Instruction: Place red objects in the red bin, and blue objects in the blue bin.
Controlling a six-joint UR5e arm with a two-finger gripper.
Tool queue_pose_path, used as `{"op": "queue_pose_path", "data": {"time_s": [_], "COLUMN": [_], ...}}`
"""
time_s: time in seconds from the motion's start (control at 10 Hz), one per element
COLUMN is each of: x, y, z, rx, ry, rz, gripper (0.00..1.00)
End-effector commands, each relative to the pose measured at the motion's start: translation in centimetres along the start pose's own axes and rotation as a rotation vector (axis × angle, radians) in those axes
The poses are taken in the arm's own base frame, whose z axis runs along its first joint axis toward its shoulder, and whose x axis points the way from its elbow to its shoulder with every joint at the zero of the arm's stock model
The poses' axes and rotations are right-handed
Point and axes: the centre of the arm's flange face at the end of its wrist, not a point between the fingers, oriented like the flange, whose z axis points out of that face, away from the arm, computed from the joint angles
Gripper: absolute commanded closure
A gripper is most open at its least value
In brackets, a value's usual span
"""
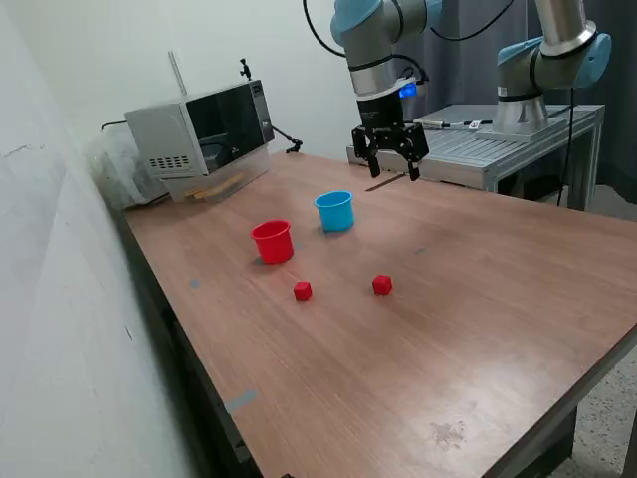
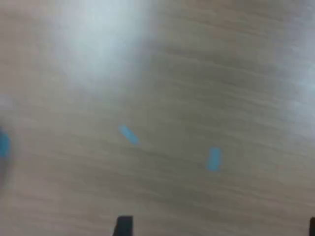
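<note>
Two small red cubes lie on the wooden table, one [image 1: 303, 290] in front of the red cup [image 1: 273, 242], the other [image 1: 382, 285] further toward the exterior view's right. The light-blue cup [image 1: 335, 211] stands upright just behind and right of the red cup. No dark-blue cubes show in either view. My gripper [image 1: 390, 165] hangs open and empty above the table, behind and to the right of the blue cup. The wrist view is blurred and shows bare tabletop with two dark fingertips [image 2: 123, 226] at the edge.
A microwave-like box [image 1: 202, 127] stands at the table's back left by the wall. A second arm's base sits on a metal table [image 1: 503, 139] behind. Two small blue tape marks [image 2: 129, 134] are stuck on the tabletop.
</note>
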Motion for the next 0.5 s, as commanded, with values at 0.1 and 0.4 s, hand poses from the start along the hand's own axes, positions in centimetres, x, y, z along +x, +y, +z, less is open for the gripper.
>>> {"op": "queue_pose_path", "data": {"time_s": [0.1, 0.4], "x": [5.4, 8.2], "y": [5.3, 10.1], "z": [0.7, 3.8], "rx": [-0.071, -0.095], "ry": [0.078, 0.076], "rz": [-0.203, -0.254], "gripper": [0.0, 0.0]}}
